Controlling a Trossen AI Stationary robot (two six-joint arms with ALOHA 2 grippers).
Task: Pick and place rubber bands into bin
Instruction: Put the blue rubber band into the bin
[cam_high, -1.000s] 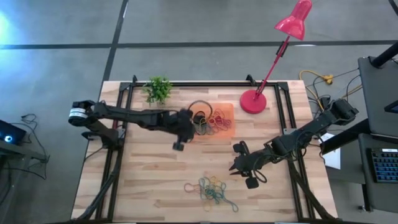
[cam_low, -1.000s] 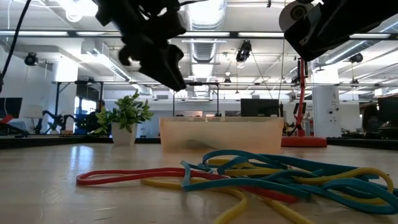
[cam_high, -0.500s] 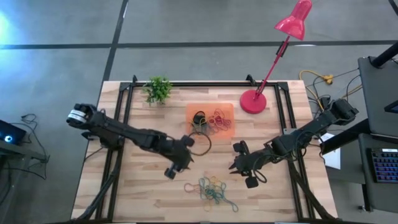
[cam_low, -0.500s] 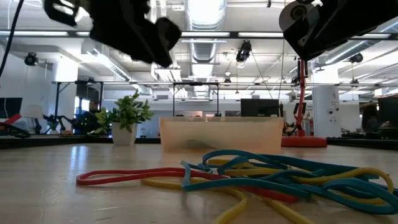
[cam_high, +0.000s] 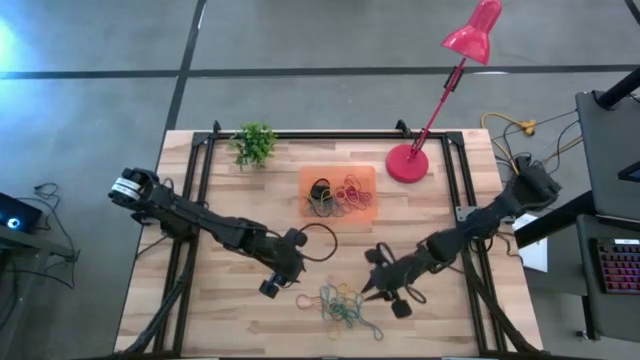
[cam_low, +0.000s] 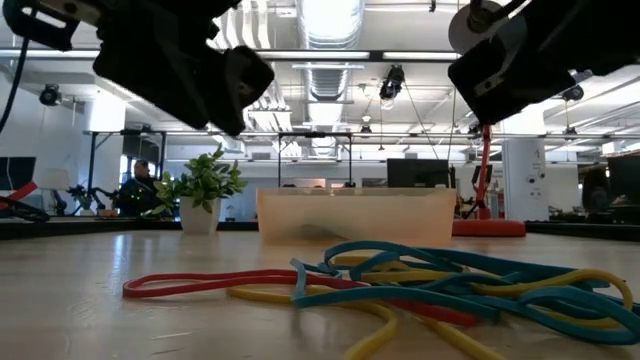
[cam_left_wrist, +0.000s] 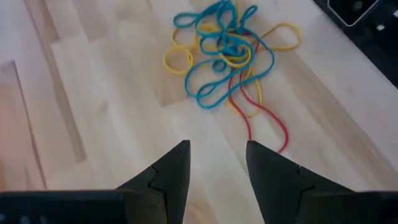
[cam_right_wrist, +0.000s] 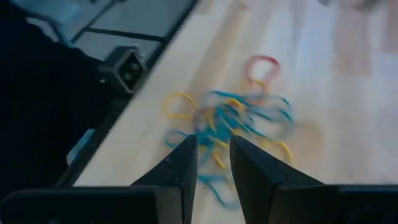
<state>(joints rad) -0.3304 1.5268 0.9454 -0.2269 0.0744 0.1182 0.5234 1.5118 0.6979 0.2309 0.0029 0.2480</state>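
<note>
From the high view: the desk (cam_high: 240, 330) is a light wood top. The bin (cam_high: 339, 192) sits toward the far edge, around the middle, and already has a handful of rubber bands in it. The loose rubber bands (cam_high: 342, 304) are tangled in a pile near the front edge, roughly centre. The left gripper (cam_high: 283, 270) is above the desk just left of that pile, the right gripper (cam_high: 378, 283) just right of it, both close to it but not touching any band. A small plant (cam_high: 255, 143) stands near the far left corner and a red lamp (cam_high: 408, 162) has its base right of the bin.

Low view: the pile (cam_low: 400, 285) fills the foreground in blue, yellow and red, with the bin (cam_low: 355, 215) behind it, and both arms hang dark overhead.

Left wrist view: the left fingers (cam_left_wrist: 171, 177) are spread apart with nothing between them, bare wood under them, and the tangle (cam_left_wrist: 227, 53) lies a bit ahead.

Right wrist view: the right fingers (cam_right_wrist: 180, 171) have a narrow gap and hold nothing, with the bands (cam_right_wrist: 230, 127) right in front.
</note>
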